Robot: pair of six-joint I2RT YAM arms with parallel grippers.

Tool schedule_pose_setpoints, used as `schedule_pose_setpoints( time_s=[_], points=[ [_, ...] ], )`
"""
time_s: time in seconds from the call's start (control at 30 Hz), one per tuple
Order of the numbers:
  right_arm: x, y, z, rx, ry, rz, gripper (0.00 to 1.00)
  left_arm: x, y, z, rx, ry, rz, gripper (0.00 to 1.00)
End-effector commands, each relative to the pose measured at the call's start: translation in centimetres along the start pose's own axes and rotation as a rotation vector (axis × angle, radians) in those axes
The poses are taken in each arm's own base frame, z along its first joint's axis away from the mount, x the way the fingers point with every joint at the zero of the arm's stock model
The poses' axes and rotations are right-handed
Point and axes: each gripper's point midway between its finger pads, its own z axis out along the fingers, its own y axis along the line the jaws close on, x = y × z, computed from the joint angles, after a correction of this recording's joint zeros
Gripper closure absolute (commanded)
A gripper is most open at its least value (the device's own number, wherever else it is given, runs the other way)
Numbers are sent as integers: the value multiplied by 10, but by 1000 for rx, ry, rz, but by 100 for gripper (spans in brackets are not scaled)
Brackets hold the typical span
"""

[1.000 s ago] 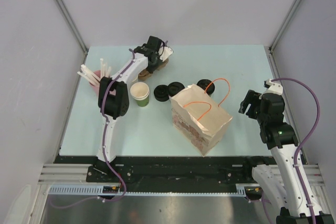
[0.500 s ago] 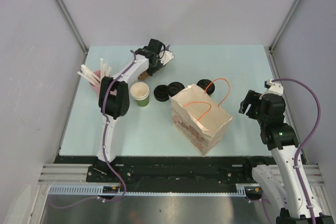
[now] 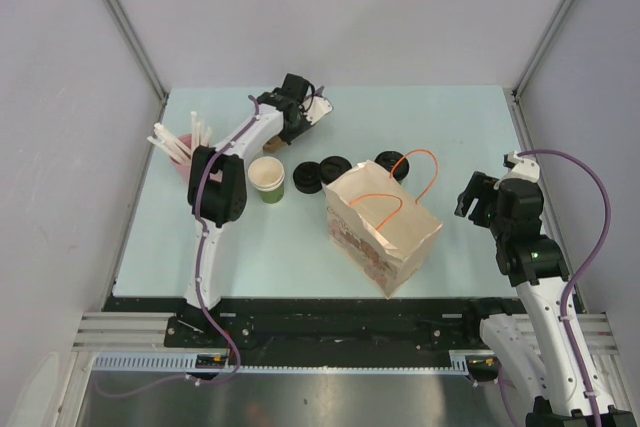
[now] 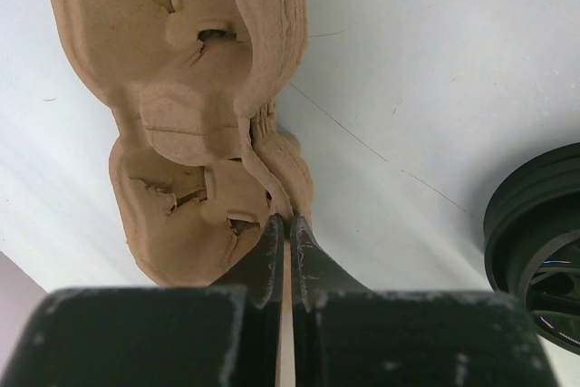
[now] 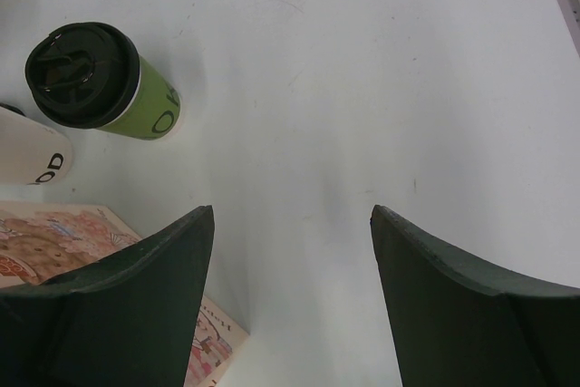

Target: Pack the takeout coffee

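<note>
Left fingers (image 4: 265, 265) pinch an edge of the pulp cup carrier (image 4: 181, 88) — right fingers (image 5: 136, 287) spread, near the lidded green cup (image 5: 149, 111).

Paper takeout bag (image 3: 385, 227) stands open on the pale green table (image 3: 450, 127), with orange string handles and a printed pattern on its sides; one printed corner also shows in the right wrist view (image 5: 54, 242). Lidless green-sided paper cup (image 3: 266, 179) stands upright left of the bag, apart from it. Pink cup of white straws (image 3: 180, 157) is farther left of the bag, near the table edge. Brown moulded-pulp cup carrier (image 4: 199, 115) is far-left of the bag, toward the back. Stack of black lids (image 4: 535, 242) sits near the carrier, on the bag's side of it.
</note>
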Motion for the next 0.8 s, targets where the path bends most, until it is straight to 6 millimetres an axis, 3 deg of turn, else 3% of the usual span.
schedule_pose_setpoints(
  time_s=[0.0, 0.2, 0.77],
  points=[
    [-10, 4, -3, -23, -31, -10, 25, -25, 13, -31, -27, -98, -21, 100],
    [-10, 4, -4, -20, -32, -10, 25, -40, 34, -51, -98, -143, -57, 99],
    [-10, 3, -4, -19, -34, -12, 25, -64, 55, -96, -161, -246, -85, 99]
  ],
)
